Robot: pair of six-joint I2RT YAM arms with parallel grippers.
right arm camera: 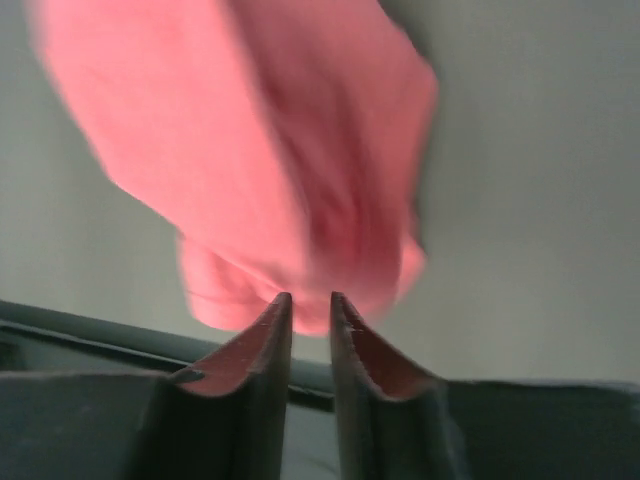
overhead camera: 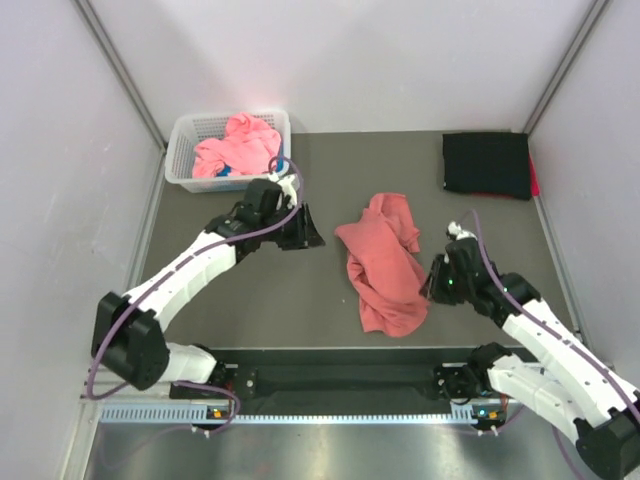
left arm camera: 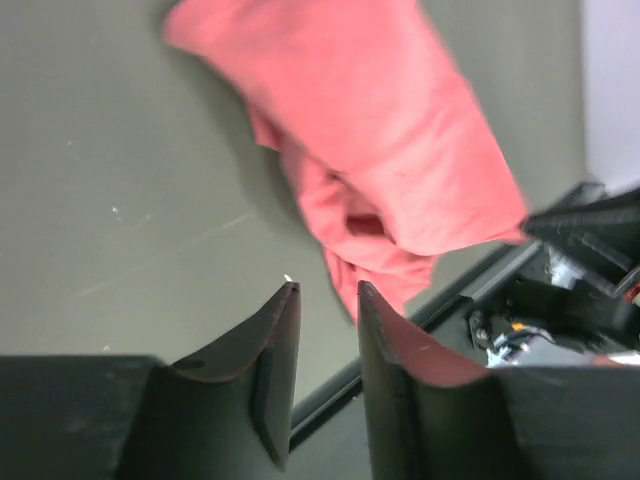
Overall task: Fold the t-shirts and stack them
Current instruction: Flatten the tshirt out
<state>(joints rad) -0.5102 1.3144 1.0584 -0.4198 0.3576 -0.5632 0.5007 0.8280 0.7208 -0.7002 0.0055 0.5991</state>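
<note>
The salmon-red t-shirt (overhead camera: 385, 270) lies crumpled in the middle of the table (overhead camera: 250, 290), its long axis running from the far side toward the arms' bases. The right claw (overhead camera: 432, 282) sits just beside its right edge, raised above the table and aimed leftward at the cloth, fingers parted by only a narrow slit with nothing between them. The left claw (overhead camera: 305, 232) stands farther off to the shirt's left, across a strip of table, likewise narrowly parted and empty, its arm stretched forward. The left arm is about to go for the first grasp.
</note>
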